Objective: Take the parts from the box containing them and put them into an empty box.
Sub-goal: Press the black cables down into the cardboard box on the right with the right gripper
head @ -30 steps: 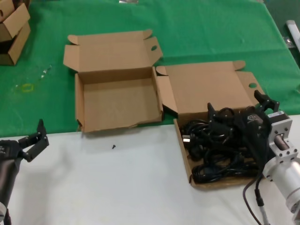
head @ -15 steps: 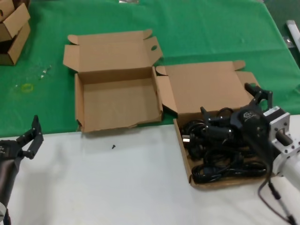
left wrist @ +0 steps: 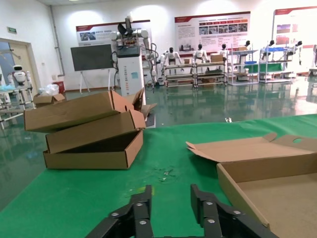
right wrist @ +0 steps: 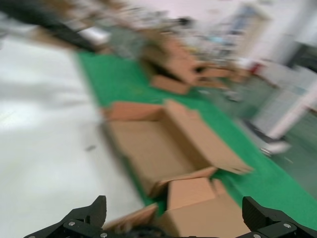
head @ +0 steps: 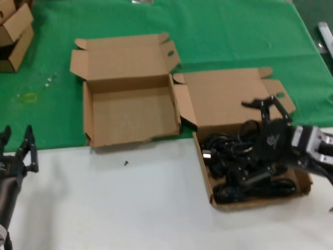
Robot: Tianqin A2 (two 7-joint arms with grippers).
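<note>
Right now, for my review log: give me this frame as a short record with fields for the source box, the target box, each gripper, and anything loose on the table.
source box: box with black cables, lid open, on the white table at the robot's right
target box: empty box, lid open, sagging front wall, lying on the green cloth
right gripper: open, over the cable box, nothing held
left gripper: partly closed, idle at the table's left edge, away from both boxes
loose item: small dark speck on the table before the empty box
background: stacked cardboard boxes on the far left
</note>
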